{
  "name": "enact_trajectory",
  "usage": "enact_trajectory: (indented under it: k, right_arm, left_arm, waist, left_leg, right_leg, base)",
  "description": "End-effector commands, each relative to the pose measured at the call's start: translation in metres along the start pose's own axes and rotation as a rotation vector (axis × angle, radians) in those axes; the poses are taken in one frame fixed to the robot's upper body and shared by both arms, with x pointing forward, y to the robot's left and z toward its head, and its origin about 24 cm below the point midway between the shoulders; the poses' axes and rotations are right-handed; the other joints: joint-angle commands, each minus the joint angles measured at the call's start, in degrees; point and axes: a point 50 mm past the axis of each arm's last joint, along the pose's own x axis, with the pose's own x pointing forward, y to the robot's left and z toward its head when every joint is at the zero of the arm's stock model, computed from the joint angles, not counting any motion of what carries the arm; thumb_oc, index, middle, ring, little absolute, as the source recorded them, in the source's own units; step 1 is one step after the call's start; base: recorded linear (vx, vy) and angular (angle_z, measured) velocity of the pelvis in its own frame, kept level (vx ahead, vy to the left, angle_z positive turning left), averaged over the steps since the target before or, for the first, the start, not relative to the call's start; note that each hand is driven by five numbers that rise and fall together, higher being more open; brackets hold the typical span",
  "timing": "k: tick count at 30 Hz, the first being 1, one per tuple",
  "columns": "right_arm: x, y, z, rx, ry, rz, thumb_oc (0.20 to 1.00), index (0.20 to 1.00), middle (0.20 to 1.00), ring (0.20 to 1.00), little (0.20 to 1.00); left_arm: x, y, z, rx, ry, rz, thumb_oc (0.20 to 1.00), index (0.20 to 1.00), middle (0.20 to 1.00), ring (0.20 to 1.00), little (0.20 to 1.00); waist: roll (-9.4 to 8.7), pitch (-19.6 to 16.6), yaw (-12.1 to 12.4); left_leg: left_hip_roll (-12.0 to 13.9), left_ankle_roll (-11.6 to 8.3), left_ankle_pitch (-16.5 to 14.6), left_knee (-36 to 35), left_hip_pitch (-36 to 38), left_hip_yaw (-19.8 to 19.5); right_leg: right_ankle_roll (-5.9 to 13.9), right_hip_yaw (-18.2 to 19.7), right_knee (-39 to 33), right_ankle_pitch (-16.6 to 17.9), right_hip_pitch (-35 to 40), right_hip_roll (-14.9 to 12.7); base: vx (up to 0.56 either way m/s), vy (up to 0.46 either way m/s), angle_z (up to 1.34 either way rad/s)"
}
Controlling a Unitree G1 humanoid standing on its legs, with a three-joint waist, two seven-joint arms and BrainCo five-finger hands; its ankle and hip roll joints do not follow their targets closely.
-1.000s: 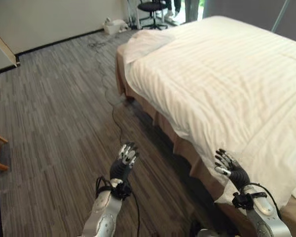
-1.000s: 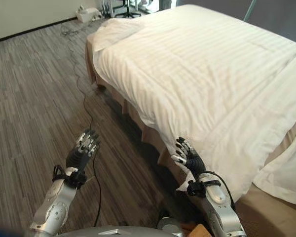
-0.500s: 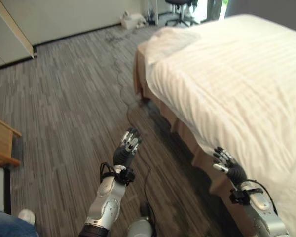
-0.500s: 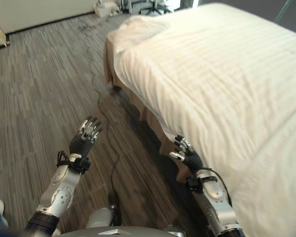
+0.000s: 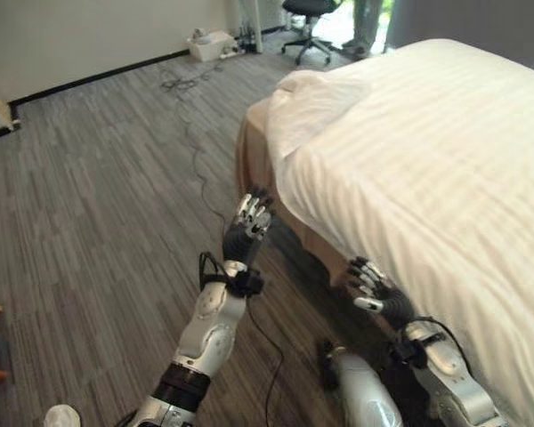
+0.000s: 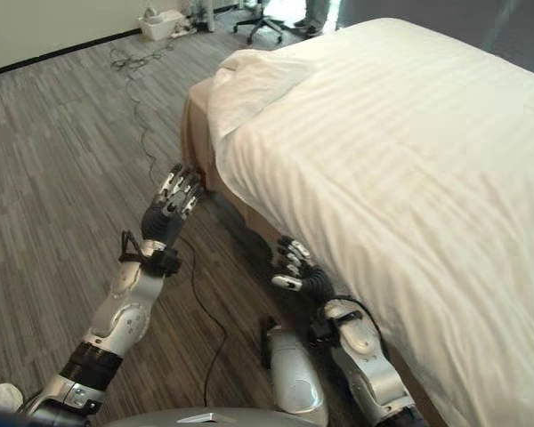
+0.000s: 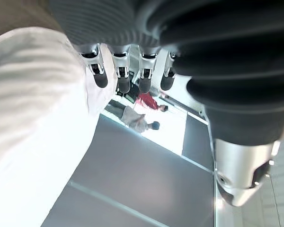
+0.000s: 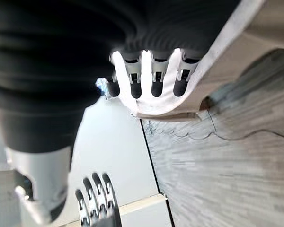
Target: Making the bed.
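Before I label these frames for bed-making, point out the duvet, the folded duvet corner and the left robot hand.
duvet (image 5: 427, 151), left eye view, striped top surface.
folded duvet corner (image 5: 316, 93), left eye view, its middle, at the bed's corner.
left robot hand (image 5: 246, 233), left eye view, dark back cover.

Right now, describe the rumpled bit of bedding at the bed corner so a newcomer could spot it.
Start at the bed, covered by a white striped duvet. Follow its near edge to the far corner nearest the office chair. There the duvet corner lies bunched and folded, while the rest lies flat.

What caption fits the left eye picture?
Both open robot hands, left robot hand and right robot hand, reach toward the white duvet.
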Motion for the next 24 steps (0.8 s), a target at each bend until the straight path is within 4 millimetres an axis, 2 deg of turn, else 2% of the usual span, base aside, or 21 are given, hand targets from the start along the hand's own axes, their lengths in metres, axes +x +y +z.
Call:
enact_trajectory:
  k: [1, 2, 3, 4, 5, 6, 7, 8, 9, 10, 12, 13, 15, 17, 18, 19, 20, 24]
  right_arm:
    - [0.003, -0.009, 0.016, -0.005, -0.098, -0.015, 1.0, 1.0, 1.0, 1.0, 1.0]
    - [0.003, -0.013, 0.017, 0.004, -0.103, -0.037, 1.0, 1.0, 1.0, 1.0, 1.0]
    - [0.005, -0.015, 0.017, 0.021, -0.106, -0.045, 1.0, 1.0, 1.0, 1.0, 1.0]
    - [0.005, -0.015, 0.017, 0.021, -0.106, -0.044, 1.0, 1.0, 1.0, 1.0, 1.0]
    - [0.005, -0.016, 0.016, 0.022, -0.101, -0.037, 1.0, 1.0, 1.0, 1.0, 1.0]
    - [0.005, -0.016, 0.016, 0.022, -0.1, -0.037, 1.0, 1.0, 1.0, 1.0, 1.0]
    - [0.001, -0.02, 0.014, 0.011, -0.088, -0.069, 1.0, 1.0, 1.0, 1.0, 1.0]
    - [0.001, -0.022, 0.015, 0.012, -0.093, -0.082, 1.0, 1.0, 1.0, 1.0, 1.0]
    - [0.001, -0.022, 0.017, 0.024, -0.108, -0.089, 1.0, 1.0, 1.0, 1.0, 1.0]
    - [0.001, -0.022, 0.017, 0.024, -0.108, -0.089, 1.0, 1.0, 1.0, 1.0, 1.0]
    - [0.0, -0.021, 0.013, 0.032, -0.093, -0.082, 1.0, 1.0, 1.0, 1.0, 1.0]
    - [-0.001, -0.02, 0.009, -0.003, -0.067, -0.069, 1.0, 1.0, 1.0, 1.0, 1.0]
    - [-0.001, -0.019, 0.008, -0.027, -0.052, -0.053, 1.0, 1.0, 1.0, 1.0, 1.0]
    - [-0.003, -0.021, 0.004, -0.02, -0.037, -0.059, 1.0, 1.0, 1.0, 1.0, 1.0]
    - [-0.004, -0.022, 0.003, -0.025, -0.024, -0.051, 1.0, 1.0, 1.0, 1.0, 1.0]
    - [-0.004, -0.022, 0.003, -0.026, -0.024, -0.051, 1.0, 1.0, 1.0, 1.0, 1.0]
    - [-0.01, -0.026, -0.003, -0.024, 0.001, -0.073, 1.0, 1.0, 1.0, 1.0, 1.0]
    - [-0.008, -0.028, -0.008, 0.004, 0.01, -0.116, 1.0, 1.0, 1.0, 1.0, 1.0]
  left_arm:
    - [-0.001, -0.008, 0.013, 0.062, -0.065, -0.107, 1.0, 1.0, 1.0, 1.0, 1.0]
    - [-0.002, -0.005, 0.014, 0.061, -0.065, -0.096, 1.0, 1.0, 1.0, 1.0, 1.0]
    - [-0.006, 0.0, 0.016, 0.05, -0.077, -0.065, 1.0, 1.0, 1.0, 1.0, 1.0]
    - [-0.006, 0.0, 0.016, 0.05, -0.076, -0.065, 1.0, 1.0, 1.0, 1.0, 1.0]
    - [-0.016, 0.012, 0.011, 0.003, -0.055, -0.009, 1.0, 1.0, 1.0, 1.0, 1.0]
    - [-0.016, 0.012, 0.011, 0.003, -0.054, -0.009, 1.0, 1.0, 1.0, 1.0, 1.0]
    - [-0.021, 0.018, 0.005, -0.038, -0.034, 0.048, 1.0, 1.0, 1.0, 1.0, 1.0]
    - [-0.021, 0.017, 0.004, -0.04, -0.03, 0.048, 1.0, 1.0, 1.0, 1.0, 1.0]
    - [-0.021, 0.018, 0.005, -0.036, -0.032, 0.049, 1.0, 1.0, 1.0, 1.0, 1.0]
    - [-0.021, 0.018, 0.005, -0.036, -0.032, 0.048, 1.0, 1.0, 1.0, 1.0, 1.0]
    - [-0.021, 0.018, 0.007, -0.02, -0.038, 0.042, 1.0, 1.0, 1.0, 1.0, 1.0]
    - [-0.021, 0.018, 0.011, 0.002, -0.056, 0.029, 1.0, 1.0, 1.0, 1.0, 1.0]
    - [-0.02, 0.017, 0.02, 0.032, -0.092, 0.014, 1.0, 1.0, 1.0, 1.0, 1.0]
    - [-0.019, 0.015, 0.022, 0.046, -0.104, -0.004, 1.0, 1.0, 1.0, 1.0, 1.0]
    - [-0.019, 0.015, 0.024, 0.048, -0.113, -0.008, 1.0, 1.0, 1.0, 1.0, 1.0]
    - [-0.019, 0.015, 0.024, 0.048, -0.113, -0.008, 1.0, 1.0, 1.0, 1.0, 1.0]
    - [-0.018, 0.011, 0.023, 0.033, -0.112, -0.028, 1.0, 1.0, 1.0, 1.0, 1.0]
    - [-0.012, 0.009, 0.027, 0.077, -0.112, -0.053, 1.0, 1.0, 1.0, 1.0, 1.0]
  waist:
    - [0.22, -3.0, 0.0]
    - [-0.1, -2.9, 0.3]
    - [-0.7, -2.8, 1.4]
    - [-0.59, -2.7, 1.3]
    - [-1.87, -2.4, 3.6]
    - [-1.78, -2.4, 3.7]
    - [-3.69, -2.1, 5.0]
    - [-3.88, -2.0, 5.5]
    - [-3.87, -2.1, 5.8]
    - [-4.02, -2.2, 5.9]
    - [-3.09, -2.6, 5.9]
    - [-1.93, -2.5, 6.3]
    - [-1.0, -2.5, 6.9]
    - [-0.37, -2.7, 6.3]
    - [-0.04, -2.7, 6.2]
    - [-0.01, -2.7, 6.3]
    - [0.71, -3.3, 5.2]
    - [0.41, -3.0, 4.4]
  left_leg:
    - [4.2, -3.12, 7.4, 10.6, -11.5, -0.3]
    - [6.0, -4.64, 8.5, 19.3, -14.5, -0.2]
    - [6.6, -6.03, 10.5, 24.8, -16.6, 0.3]
    - [6.9, -6.14, 10.1, 25.5, -17.0, 0.1]
    - [9.1, -6.92, 13.0, 34.0, -20.3, -0.2]
    - [9.3, -6.99, 12.9, 34.2, -20.4, -0.1]
    - [14.8, -6.24, 13.4, 34.1, -24.5, 3.7]
    - [14.5, -5.53, 12.1, 32.1, -25.2, 3.2]
    - [12.7, -4.92, 10.9, 28.3, -26.1, 2.2]
    - [12.5, -4.85, 11.2, 27.9, -26.1, 2.3]
    - [9.5, -4.53, 9.9, 16.6, -25.0, -0.8]
    - [7.4, -4.72, 10.9, 10.7, -25.1, -6.4]
    - [5.3, -5.16, 12.8, 7.1, -25.6, -16.3]
    - [4.1, -5.62, 13.2, 6.6, -25.6, -20.8]
    - [3.4, -5.14, 12.4, 7.2, -25.2, -22.1]
    - [3.4, -5.11, 12.3, 7.3, -25.2, -21.9]
    - [4.4, -4.41, 12.0, 4.1, -23.1, -19.7]
    - [4.7, -2.28, 10.7, 3.3, -21.3, -12.4]
  right_leg:
    - [5.68, 1.1, -5.4, 2.5, 11.9, -0.8]
    - [4.8, 0.5, -7.0, 2.2, 13.8, -1.0]
    - [4.33, -0.9, -8.7, 2.3, 15.6, -1.1]
    - [4.24, -1.1, -8.9, 2.5, 15.6, -0.9]
    - [2.56, -0.3, -10.2, 1.1, 18.5, -0.1]
    - [2.51, -0.2, -10.2, 1.2, 18.5, 0.0]
    - [2.29, -0.4, -11.3, 0.2, 21.7, -1.2]
    - [2.35, 0.1, -11.4, -0.2, 22.5, -1.5]
    - [2.67, 1.3, -11.5, -0.2, 22.8, -1.7]
    - [2.7, 1.3, -11.5, -0.2, 22.6, -1.9]
    - [3.59, 3.5, -11.6, -0.3, 22.6, -2.0]
    - [3.69, 6.2, -11.4, -1.1, 23.1, -1.6]
    - [3.76, 11.4, -11.1, -1.6, 23.5, -0.8]
    - [4.11, 15.4, -10.9, -1.7, 23.3, -0.4]
    - [4.28, 17.5, -10.5, -1.9, 23.1, -0.2]
    - [4.3, 17.7, -10.4, -2.0, 23.1, -0.2]
    - [4.81, 19.7, -9.8, -2.2, 22.4, -0.1]
    - [7.14, 25.2, -6.2, -1.5, 19.3, 0.9]
  base:
    - [0.34, -0.143, 0.27]
    - [0.27, -0.143, 0.02]
    - [0.17, -0.118, -0.23]
    - [0.28, -0.15, -0.4]
    - [0.19, -0.104, -0.66]
    - [0.37, -0.169, -0.93]
    - [0.24, -0.049, -1.01]
    - [0.33, -0.001, -0.74]
    - [0.15, 0.07, -0.45]
    - [0.17, 0.103, -0.47]
    - [0.25, 0.171, -0.84]
    - [0.33, 0.212, -1.13]
    - [0.32, 0.157, -1.63]
    - [0.21, 0.123, -1.6]
    - [0.11, 0.087, -1.07]
    - [0.16, 0.191, -1.02]
    - [0.17, 0.226, -1.5]
    - [0.12, 0.221, -1.19]
